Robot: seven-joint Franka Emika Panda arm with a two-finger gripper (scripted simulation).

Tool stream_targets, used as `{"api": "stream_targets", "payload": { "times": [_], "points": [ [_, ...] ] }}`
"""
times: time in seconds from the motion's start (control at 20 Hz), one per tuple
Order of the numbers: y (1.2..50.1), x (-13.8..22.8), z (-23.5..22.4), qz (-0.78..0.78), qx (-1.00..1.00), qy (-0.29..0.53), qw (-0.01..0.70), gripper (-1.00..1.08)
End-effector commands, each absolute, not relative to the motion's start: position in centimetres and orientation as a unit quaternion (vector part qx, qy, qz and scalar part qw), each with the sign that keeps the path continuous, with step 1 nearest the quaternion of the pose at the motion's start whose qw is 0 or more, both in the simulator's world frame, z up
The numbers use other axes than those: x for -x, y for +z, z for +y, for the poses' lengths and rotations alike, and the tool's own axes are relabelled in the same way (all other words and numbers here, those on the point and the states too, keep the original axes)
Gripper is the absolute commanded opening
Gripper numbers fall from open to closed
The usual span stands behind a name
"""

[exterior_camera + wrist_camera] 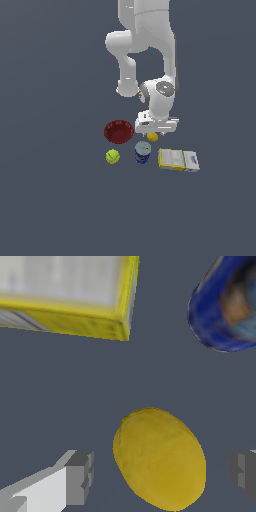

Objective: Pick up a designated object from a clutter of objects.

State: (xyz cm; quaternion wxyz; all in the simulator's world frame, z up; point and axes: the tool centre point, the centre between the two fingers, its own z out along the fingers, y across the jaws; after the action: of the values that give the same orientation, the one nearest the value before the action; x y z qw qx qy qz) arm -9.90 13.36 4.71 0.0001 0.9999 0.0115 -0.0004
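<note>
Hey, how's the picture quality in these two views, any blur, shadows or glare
Exterior view: flat even light, no cast shadows or glare; the lemon is tiny and half hidden under the gripper. Wrist view: the lemon is fairly sharp, but the box print and the can label are smeared.

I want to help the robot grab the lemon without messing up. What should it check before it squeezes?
1. End effector open: ok, a finger sits on each side of the lemon.
2. Lemon between the fingers: ok in the wrist view.
3. Fingers apart from the lemon: ok, gaps show on both sides.
4. Can and box clear of the fingers: ok, floor shows between them.
5. End effector low enough: cannot tell; in the exterior view it covers part of the lemon.
6. Bowl and tennis ball out of the way: ok, both sit off to the exterior view's left.
</note>
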Motion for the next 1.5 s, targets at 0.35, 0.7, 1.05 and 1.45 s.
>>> {"api": "stream_targets", "payload": {
  "times": [0.35,0.7,1.05,1.45],
  "points": [
    [2.9,9.9,13.4,0.011,-1.000,0.000,0.000,-1.00],
    [2.9,9.9,13.4,0.011,-1.000,0.000,0.000,-1.00],
    [3.3,9.9,13.1,0.012,-1.000,0.000,0.000,-1.00],
    [6.0,9.5,10.6,0.012,-1.000,0.000,0.000,-1.00]
  ]
}}
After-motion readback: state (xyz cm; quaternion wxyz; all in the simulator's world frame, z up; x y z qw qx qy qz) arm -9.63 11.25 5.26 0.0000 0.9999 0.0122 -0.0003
